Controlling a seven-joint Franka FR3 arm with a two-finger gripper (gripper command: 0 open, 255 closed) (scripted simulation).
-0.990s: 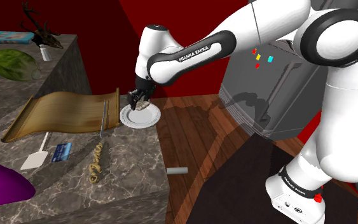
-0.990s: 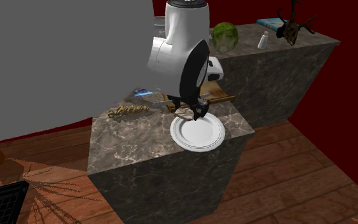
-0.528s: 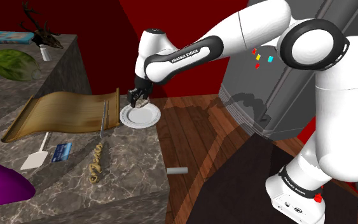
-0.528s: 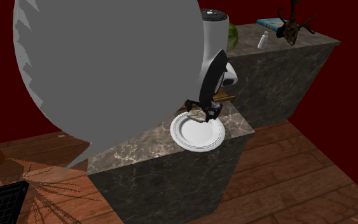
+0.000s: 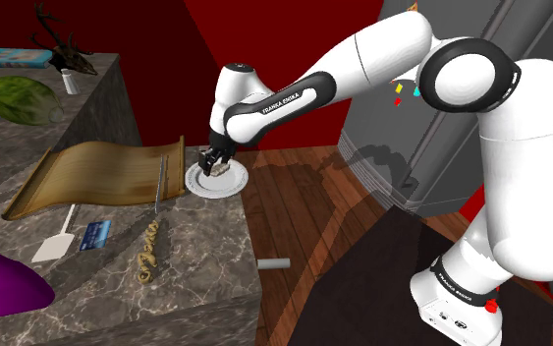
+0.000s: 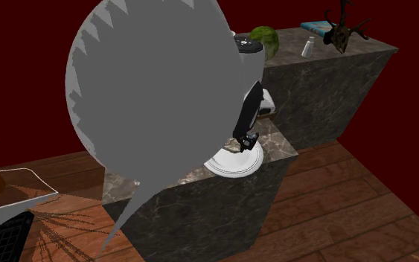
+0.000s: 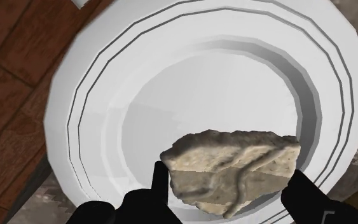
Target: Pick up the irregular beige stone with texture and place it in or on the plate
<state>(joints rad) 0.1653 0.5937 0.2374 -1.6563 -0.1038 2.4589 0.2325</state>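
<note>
On the marble counter (image 5: 205, 270), at the corner that juts over the wooden floor (image 5: 304, 201), the white arm (image 5: 294, 93) reaches down toward a white plate (image 5: 237, 184). The plate sits close to the counter's edge, with its rim near the drop on two sides. The black gripper (image 5: 212, 160) hangs over it, tilted a little rather than plumb.

The wrist view shows the beige stone (image 7: 231, 168) clasped at its two ends between the fingers (image 7: 161, 181), which stand apart by the stone's length. The stone hangs over the plate's sunken middle, toward one side of the well rather than dead centre. Whether it touches the plate, I cannot tell.

The step in hand looks like the set-down. It would go best by easing straight down until the stone's lumpy underside is just above or resting on the well, and only then parting the fingers. A high release could let so uneven a stone bounce or tip toward the rim. Any sideways drag risks nudging the plate off the corner, so the retreat should be straight up.
</note>
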